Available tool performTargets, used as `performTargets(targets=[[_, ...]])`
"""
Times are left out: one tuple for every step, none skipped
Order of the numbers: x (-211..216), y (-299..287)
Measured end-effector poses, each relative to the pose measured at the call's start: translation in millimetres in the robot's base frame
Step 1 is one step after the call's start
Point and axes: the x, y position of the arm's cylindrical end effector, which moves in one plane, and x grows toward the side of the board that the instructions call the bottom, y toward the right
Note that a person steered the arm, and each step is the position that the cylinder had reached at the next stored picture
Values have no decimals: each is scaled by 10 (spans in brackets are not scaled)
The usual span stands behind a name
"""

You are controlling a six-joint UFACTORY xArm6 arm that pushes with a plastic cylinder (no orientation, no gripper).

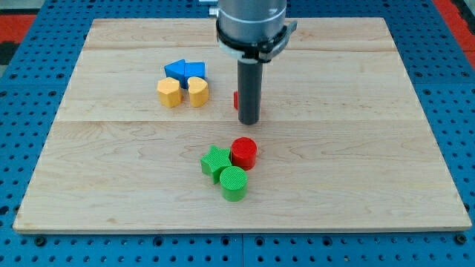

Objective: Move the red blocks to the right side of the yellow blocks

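A: Although the green ridged cylinder block (233, 183) and green star block (215, 162) crowd it, the red cylinder block (243, 153) sits low on the wooden desk (371, 148), unmoved.

B: My tip (249, 121) hides a second red block (236, 99), already right of the yellow blocks (183, 92). No pincer exists to report.

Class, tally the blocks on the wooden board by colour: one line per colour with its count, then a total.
Blue: 2, a pair touching at the view's top left
Yellow: 2, one beside the other
Green: 2, a star and a cylinder
Red: 2, a cylinder and one mostly hidden behind my tip
Total: 8
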Motion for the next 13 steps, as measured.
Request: performTargets(targets=[[-183,0],[273,138],[492,947],[972,885],[1258,217],[1192,31],[1049,-370],[1049,-409],[828,-100],[627,234],[542,98],[453,-163],[270,-167]])
